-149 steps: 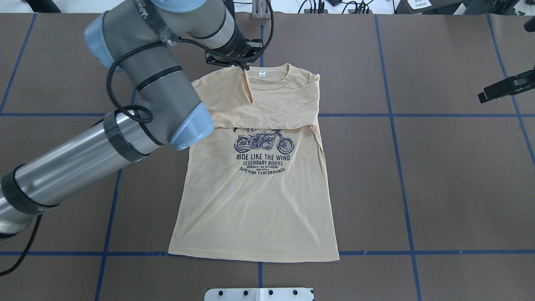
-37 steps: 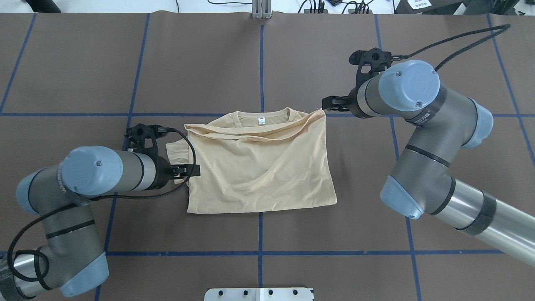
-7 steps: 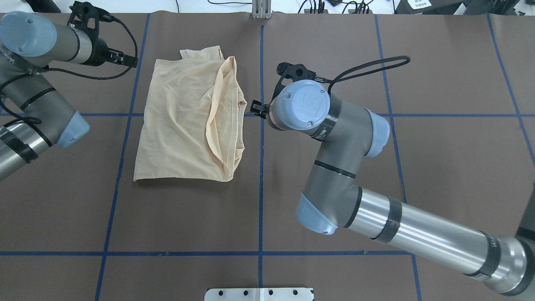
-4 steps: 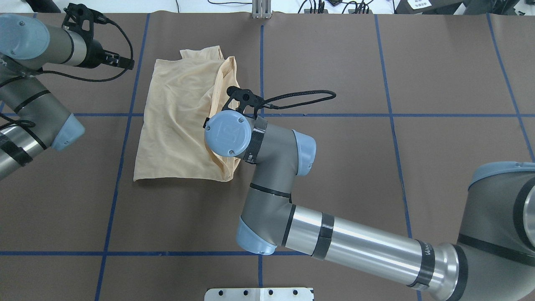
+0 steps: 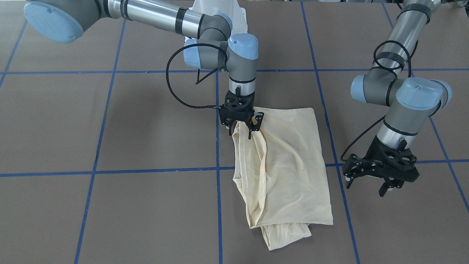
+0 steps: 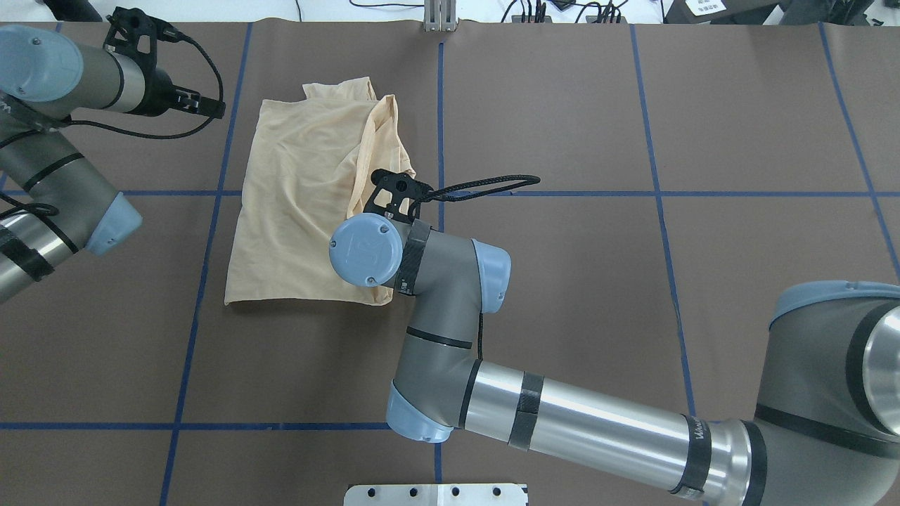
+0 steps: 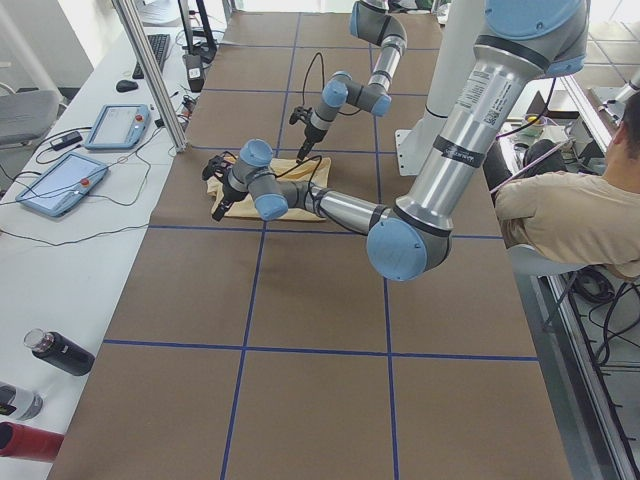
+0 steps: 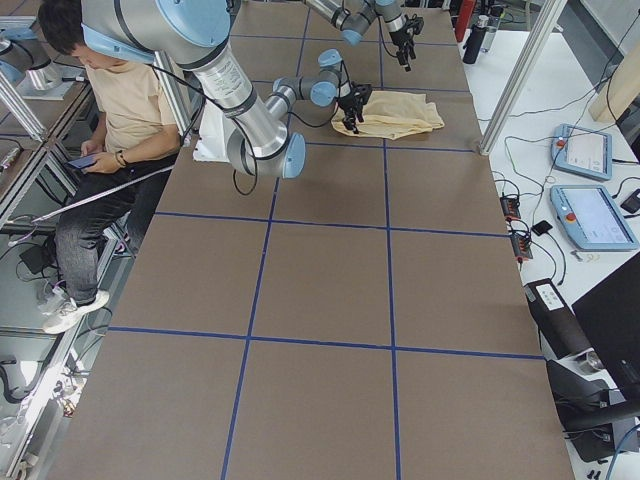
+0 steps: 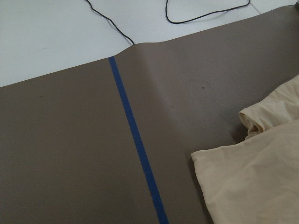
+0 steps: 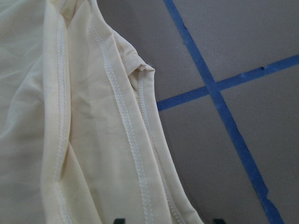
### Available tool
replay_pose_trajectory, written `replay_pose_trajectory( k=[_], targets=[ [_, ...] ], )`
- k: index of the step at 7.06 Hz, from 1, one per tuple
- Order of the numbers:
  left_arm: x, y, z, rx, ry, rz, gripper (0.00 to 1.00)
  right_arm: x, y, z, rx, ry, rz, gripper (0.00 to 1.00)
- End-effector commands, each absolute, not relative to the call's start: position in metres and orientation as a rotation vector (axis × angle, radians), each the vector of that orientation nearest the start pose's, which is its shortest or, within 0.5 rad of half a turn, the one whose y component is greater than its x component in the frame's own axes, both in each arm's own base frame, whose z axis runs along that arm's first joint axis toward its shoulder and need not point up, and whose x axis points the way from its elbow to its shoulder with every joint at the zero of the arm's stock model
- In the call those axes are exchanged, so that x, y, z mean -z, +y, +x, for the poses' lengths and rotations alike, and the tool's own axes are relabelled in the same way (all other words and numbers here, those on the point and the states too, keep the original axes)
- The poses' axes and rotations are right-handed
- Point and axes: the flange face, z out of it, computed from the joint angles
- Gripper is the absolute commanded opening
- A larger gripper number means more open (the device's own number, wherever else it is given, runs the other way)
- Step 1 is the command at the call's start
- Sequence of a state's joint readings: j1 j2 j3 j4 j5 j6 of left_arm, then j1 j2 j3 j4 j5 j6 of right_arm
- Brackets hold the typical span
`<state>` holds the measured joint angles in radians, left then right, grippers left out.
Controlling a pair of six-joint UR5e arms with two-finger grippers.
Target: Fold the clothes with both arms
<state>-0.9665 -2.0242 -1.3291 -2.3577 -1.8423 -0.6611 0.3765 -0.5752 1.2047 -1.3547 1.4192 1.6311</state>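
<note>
The right claw [image 5: 241,134] has swung in onto the hemmed right edge of the T-shirt [image 5: 289,161], jaws wide astride it; the left claw [image 5: 365,187] hangs open, clear. Next fold looks imminent.

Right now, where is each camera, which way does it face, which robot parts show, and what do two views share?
Front-facing: across the table, looking back; right arm view-left, left arm view-right.
Overhead: behind and above, looking down; both arms show.
Exterior left: table's left end; left arm nearest.
Exterior right: opposite end; right arm nearest.
Left wrist: down at table, T-shirt edge; no fingers.
Right wrist: close on shirt hem; two fingertips.
Shared: both side views show a person.
</note>
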Motion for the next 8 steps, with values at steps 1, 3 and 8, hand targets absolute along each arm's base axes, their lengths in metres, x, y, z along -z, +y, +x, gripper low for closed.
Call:
replay_pose_trajectory(
  k=[1,3,8],
  targets=[
    [-0.431,-0.640,0.312,-0.084,0.786,0.652,1.00,-0.155,-0.437,-0.704,-0.465,-0.810,0.282,0.66],
    [-0.431,-0.640,0.312,-0.082,0.786,0.651,1.00,-0.154,-0.435,-0.705,-0.462,-0.812,0.281,0.53],
    [-0.430,-0.639,0.313,-0.080,0.789,0.650,1.00,-0.164,-0.425,-0.702,-0.449,-0.811,0.269,0.00]
  ],
)
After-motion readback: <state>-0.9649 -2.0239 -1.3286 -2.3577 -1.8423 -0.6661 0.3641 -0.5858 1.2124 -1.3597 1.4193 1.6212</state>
